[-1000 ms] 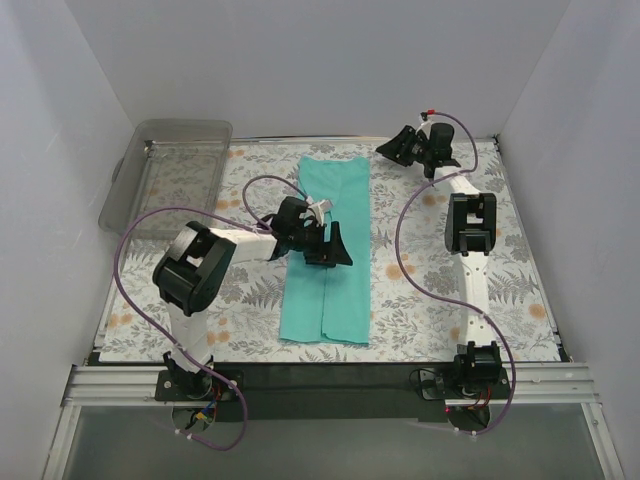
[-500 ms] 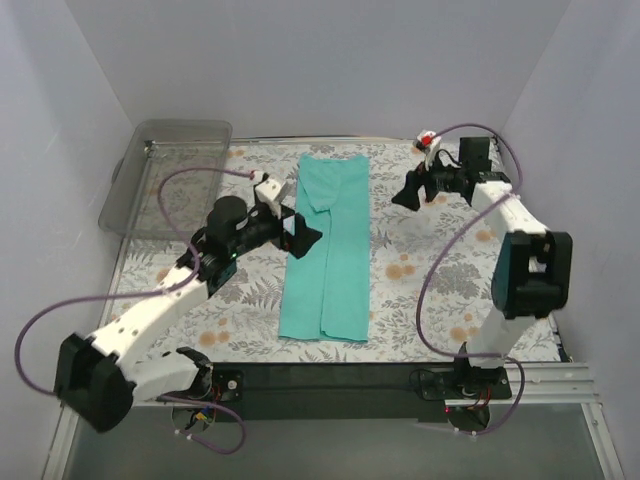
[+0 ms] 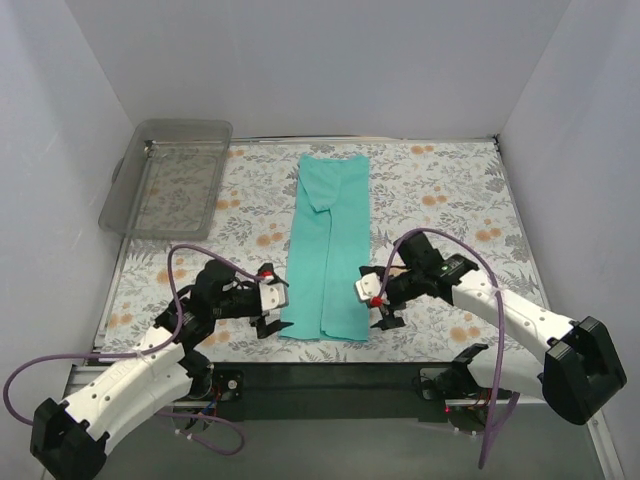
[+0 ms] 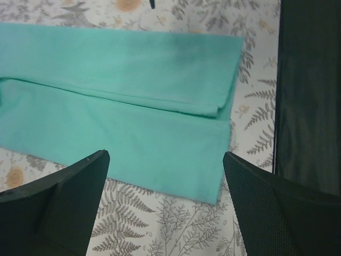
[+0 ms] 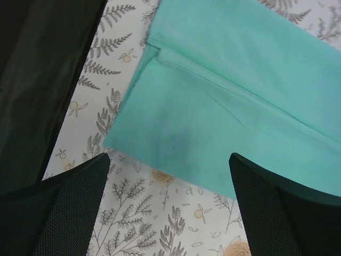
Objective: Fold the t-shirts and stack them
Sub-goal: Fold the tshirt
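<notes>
Poising the left gripper (image 3: 271, 308) just beside the near left corner of the teal-green t-shirt (image 3: 330, 250), fingers spread wide and gripping nothing. Poising the right gripper (image 3: 379, 304) at the near right corner, likewise spread and empty. Facing each other across the shirt's near end. Showing the t-shirt lying flat down the middle of the floral table cover (image 3: 440, 200), folded lengthwise into a narrow strip, near edge close to the black strip (image 3: 330, 375). Showing a clear plastic bin (image 3: 165, 180) at the far left corner, well apart.
</notes>
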Robot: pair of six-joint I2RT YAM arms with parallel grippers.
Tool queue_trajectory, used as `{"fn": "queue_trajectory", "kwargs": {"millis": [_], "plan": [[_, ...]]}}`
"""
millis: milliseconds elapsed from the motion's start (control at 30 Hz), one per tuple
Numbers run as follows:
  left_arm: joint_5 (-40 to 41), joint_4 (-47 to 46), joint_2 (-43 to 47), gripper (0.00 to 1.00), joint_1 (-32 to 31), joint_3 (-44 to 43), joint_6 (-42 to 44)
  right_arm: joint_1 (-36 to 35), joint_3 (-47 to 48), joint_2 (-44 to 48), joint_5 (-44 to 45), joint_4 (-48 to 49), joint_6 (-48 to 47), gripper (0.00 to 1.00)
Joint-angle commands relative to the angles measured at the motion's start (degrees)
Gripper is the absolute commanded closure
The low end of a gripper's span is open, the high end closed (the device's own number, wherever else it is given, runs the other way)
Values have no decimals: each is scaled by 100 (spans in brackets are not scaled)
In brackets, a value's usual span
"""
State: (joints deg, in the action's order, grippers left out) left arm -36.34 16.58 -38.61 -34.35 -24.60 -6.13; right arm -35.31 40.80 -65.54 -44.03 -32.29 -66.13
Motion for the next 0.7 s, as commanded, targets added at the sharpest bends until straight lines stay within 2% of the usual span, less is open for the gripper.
{"fn": "queue_trajectory", "kwargs": {"millis": [0, 167, 367, 467, 667], "plan": [[-164, 416, -146, 20, -483, 174, 780, -730, -369, 129, 877, 662, 581, 17], [643, 505, -612, 24, -1379, 201, 657, -1267, -704, 129, 1142, 987, 882, 24], [1627, -5, -1270, 33, -2145, 315, 226, -2049, -845, -117, 1581, 1401, 1260, 29], [1796, -234, -1709, 41, -2269, 316, 147, -2234, -775, -301, 1626, 1533, 1365, 31], [2139, -594, -1878, 47, -2340, 429, 121, -2296, -819, -442, 1678, 1788, 1532, 32]]}}
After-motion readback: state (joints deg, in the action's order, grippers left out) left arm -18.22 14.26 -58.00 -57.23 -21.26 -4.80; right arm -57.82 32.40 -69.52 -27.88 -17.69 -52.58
